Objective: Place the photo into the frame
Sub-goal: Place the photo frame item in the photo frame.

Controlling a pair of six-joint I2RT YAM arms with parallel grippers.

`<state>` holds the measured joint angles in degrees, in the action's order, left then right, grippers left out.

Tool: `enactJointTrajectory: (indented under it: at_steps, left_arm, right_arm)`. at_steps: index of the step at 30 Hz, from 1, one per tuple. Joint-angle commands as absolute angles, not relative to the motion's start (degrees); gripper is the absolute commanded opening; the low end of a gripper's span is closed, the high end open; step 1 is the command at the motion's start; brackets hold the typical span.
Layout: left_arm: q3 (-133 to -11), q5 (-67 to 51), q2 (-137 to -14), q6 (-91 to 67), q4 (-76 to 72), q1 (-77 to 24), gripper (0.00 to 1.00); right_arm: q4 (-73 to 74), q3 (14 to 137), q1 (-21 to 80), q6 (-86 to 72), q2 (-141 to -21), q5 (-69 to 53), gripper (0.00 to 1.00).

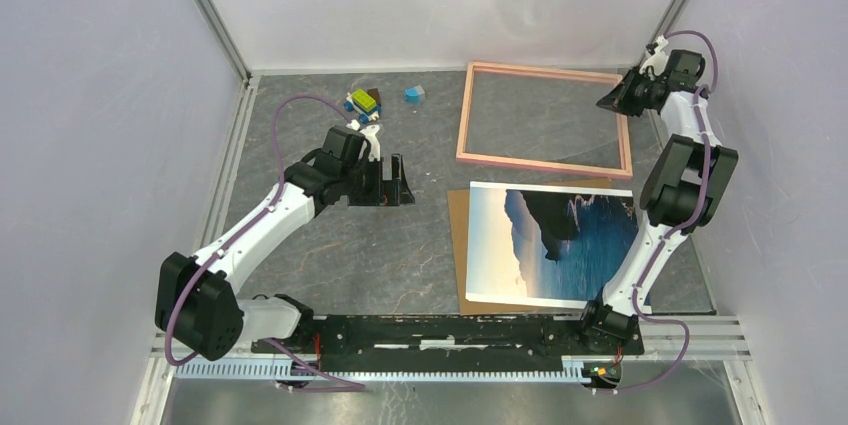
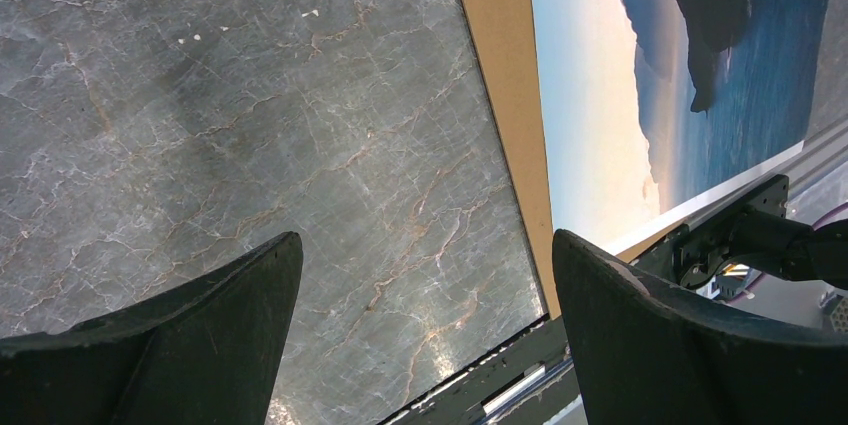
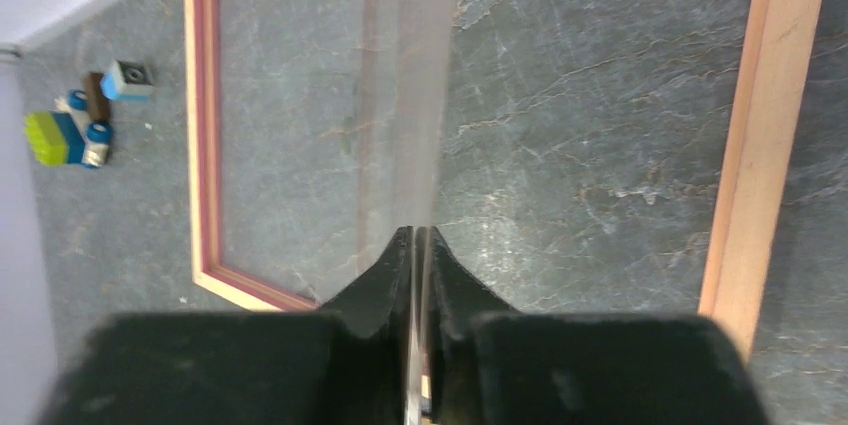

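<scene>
Well, the right hand point(image 3: 420, 237) is pinching a thin clear sheet point(image 3: 400, 95) between its closed fingers. The wrist camera is seeing that sheet edge-on, running away from the fingertips over the frame point(image 1: 464, 117). The pink frame is lying flat at the far right of the worktop point(image 1: 400, 265), and the grey stone surface is showing through its opening. The photo point(image 1: 550, 240) is sitting outside the frame, nearer the arm bases. It is lying face up on a brown board point(image 1: 459, 235) that is peeking out along its left edge, and photo and frame are lying just apart. The left hand point(image 1: 398, 183) is hanging over bare worktop left of the photo with its fingers spread wide — holding nothing. A few toy blocks point(image 1: 364, 102) are lying at the far edge, left of the frame.
</scene>
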<state>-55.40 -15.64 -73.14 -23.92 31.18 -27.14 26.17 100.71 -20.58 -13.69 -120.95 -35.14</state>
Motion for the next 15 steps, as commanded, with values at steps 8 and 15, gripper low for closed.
enactJointTrajectory:
  at_steps: [8, 15]
  left_arm:
    - [-55.7, -17.5, -73.4, -22.1, 29.1, -27.3, 1.00]
    - [-55.6, -17.6, -73.5, -22.1, 29.1, -27.2, 1.00]
  right_arm:
    - [24.3, 99.9, -20.9, -14.7, -119.2, -39.0, 0.33]
    - [25.3, 101.3, -20.9, -13.6, -119.5, -37.3, 0.43]
